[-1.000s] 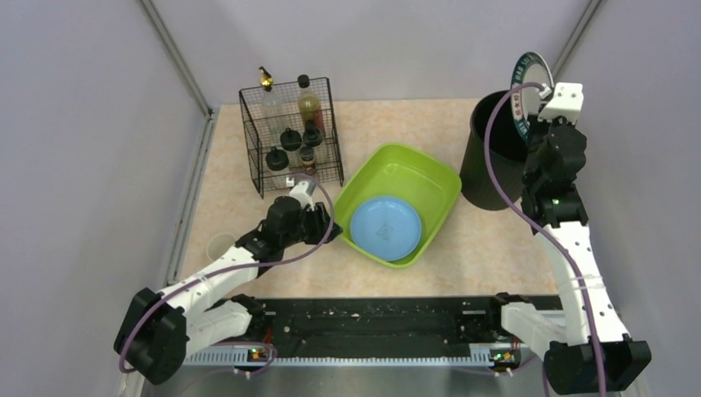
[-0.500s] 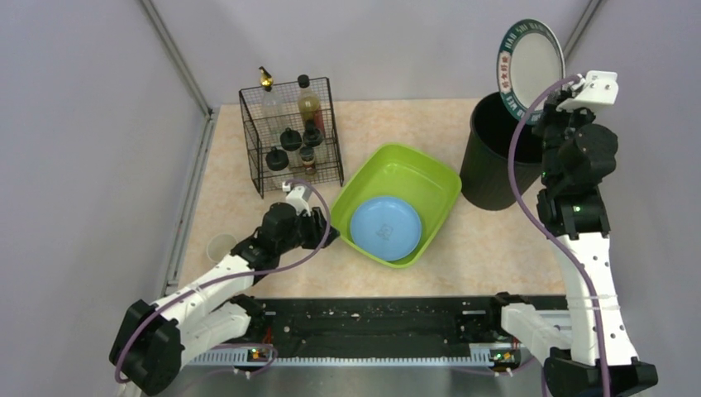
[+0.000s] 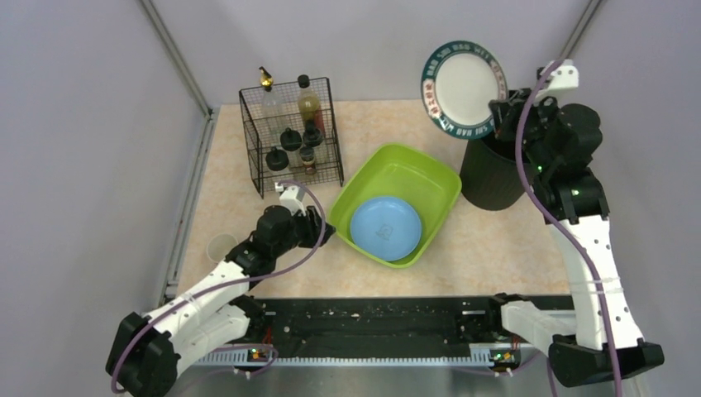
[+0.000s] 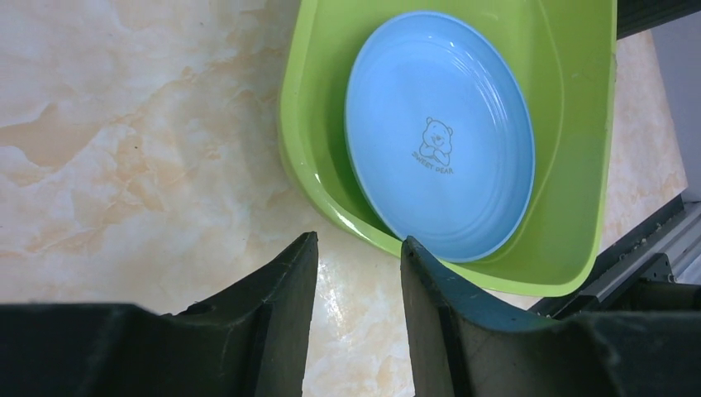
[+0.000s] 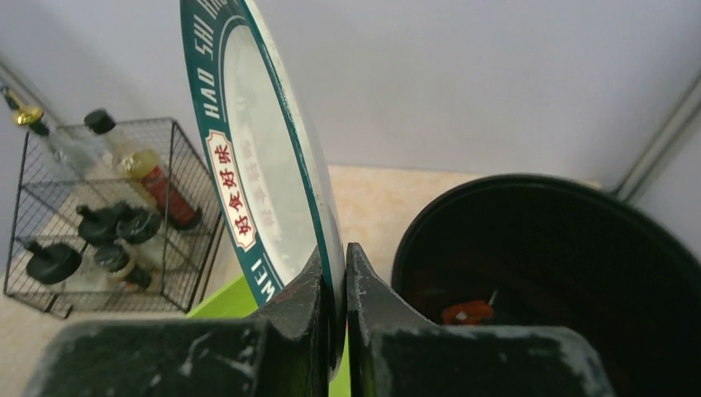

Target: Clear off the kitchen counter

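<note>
Peach-marbled table [image 3: 496, 248] fills the floor of a grey-walled booth, carrying a wire basket [image 3: 291, 132] of bottles, a green tub [image 3: 430, 178], a black bin [image 3: 488, 178] and a small cup [image 3: 221, 246]. Half a second ago the teal-rimmed plate [image 3: 464, 88] stood steeply tilted above the bin's right side. Now it has swung left, its white face towards the overhead camera, above the bin's far-left rim. The right claw [image 3: 502, 116] is clamped on its edge. The left arm has drawn back a little from the tub. Its left claw [image 3: 318, 236] hangs with jaws apart and nothing between them, just beside the tub's near corner.

From the left wrist, a bear drawing shows on the blue plate [image 4: 438, 136] lying in the tub. From the right wrist, red characters on the plate's rim and an orange scrap [image 5: 467, 313] deep in the bin show.
</note>
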`<action>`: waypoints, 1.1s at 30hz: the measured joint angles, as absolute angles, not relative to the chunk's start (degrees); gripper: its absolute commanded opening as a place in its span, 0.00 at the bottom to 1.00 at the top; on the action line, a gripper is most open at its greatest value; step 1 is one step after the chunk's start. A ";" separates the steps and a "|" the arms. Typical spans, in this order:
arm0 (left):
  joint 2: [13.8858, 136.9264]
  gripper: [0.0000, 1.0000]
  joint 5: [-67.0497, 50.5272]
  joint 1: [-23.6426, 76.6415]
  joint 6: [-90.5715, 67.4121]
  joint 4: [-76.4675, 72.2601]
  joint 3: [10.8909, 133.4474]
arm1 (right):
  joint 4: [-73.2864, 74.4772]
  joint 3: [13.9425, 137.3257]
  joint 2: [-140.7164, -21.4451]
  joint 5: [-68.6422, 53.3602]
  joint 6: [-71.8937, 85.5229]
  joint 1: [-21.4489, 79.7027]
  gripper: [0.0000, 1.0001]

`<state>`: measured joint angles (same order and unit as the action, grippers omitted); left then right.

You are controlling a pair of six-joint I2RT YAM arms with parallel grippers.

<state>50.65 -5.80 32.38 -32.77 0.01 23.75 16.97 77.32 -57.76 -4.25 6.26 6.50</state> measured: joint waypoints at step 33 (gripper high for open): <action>30.85 0.74 11.31 32.38 -33.12 1.52 17.43 | 24.47 52.99 -68.47 -6.28 8.67 24.64 0.00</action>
